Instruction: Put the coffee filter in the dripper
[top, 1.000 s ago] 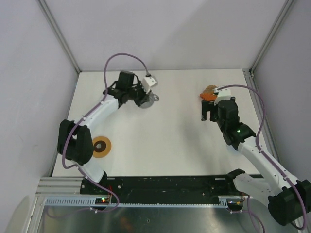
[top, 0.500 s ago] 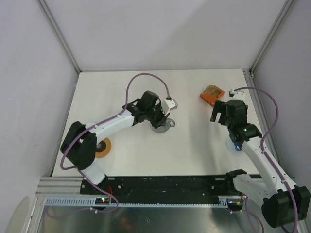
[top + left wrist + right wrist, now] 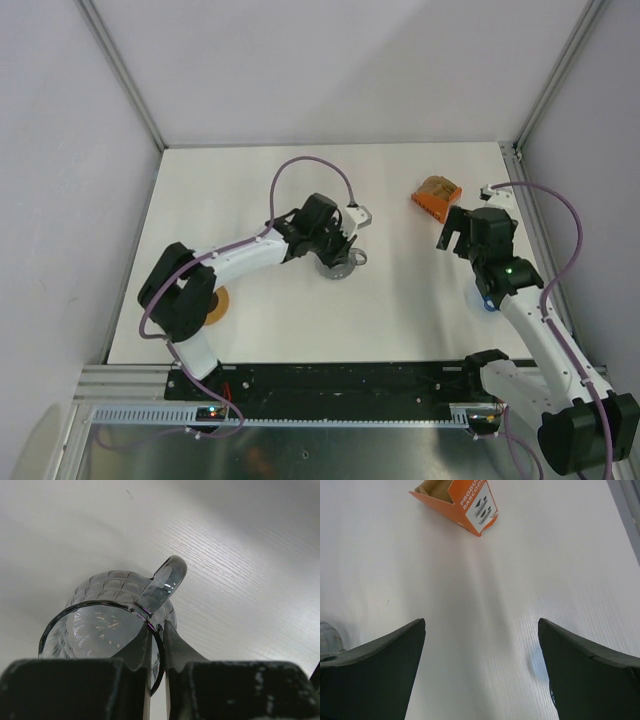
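Observation:
My left gripper [image 3: 333, 252] is shut on the rim of the grey handled mug [image 3: 341, 266] near the table's middle. In the left wrist view the fingers [image 3: 157, 630] pinch the glass rim beside the mug's handle [image 3: 165, 580]. My right gripper [image 3: 455, 232] is open and empty, just near of the orange box of stacked filters [image 3: 437, 196]; the box also shows in the right wrist view [image 3: 457, 500], ahead of the gripper [image 3: 481, 622]. Only a blue sliver of the dripper [image 3: 487, 301] shows under the right arm. No loose coffee filter is in view.
The flat orange ring [image 3: 215, 306] lies at the left, partly hidden by the left arm. The table's right edge rail [image 3: 530, 215] runs close to the right arm. White walls close off the back and sides.
My left gripper has carried the mug from the back left toward the table's middle. My right gripper has drawn back from the orange box toward the near right.

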Available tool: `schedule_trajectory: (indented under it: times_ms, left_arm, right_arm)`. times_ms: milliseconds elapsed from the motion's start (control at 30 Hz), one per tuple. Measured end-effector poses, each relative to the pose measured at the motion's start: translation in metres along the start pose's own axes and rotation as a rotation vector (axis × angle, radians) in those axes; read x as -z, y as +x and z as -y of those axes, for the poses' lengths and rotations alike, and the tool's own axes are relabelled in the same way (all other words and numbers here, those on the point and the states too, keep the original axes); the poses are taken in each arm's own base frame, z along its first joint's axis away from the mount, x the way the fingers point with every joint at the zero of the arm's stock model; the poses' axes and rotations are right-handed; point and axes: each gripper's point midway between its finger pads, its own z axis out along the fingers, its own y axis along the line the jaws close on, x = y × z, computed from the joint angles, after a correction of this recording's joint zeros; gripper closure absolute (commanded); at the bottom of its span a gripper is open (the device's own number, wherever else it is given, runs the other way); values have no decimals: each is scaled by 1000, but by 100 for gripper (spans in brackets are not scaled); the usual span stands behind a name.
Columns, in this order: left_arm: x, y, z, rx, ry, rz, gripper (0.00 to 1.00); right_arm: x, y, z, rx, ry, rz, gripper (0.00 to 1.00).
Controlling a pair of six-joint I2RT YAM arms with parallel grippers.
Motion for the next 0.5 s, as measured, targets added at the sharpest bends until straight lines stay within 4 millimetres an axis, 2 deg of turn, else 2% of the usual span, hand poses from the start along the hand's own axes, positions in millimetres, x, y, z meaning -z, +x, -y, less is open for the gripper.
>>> schedule_trajectory:
  times_ms: [133, 333, 400, 500]
  left_arm:
    - [-6, 2, 9, -14, 14, -1, 98]
    - [-10, 6, 16, -24, 36, 4, 82]
    - [-11, 6, 17, -24, 44, 10, 71]
    - [-12, 7, 19, -19, 55, 12, 48]
  right_arm:
    - [1, -2, 5, -29, 20, 9, 1]
    - [3, -5, 12, -64, 46, 20, 1]
    - [4, -6, 13, -69, 47, 24, 1]
    - [6, -7, 13, -72, 45, 31, 1]
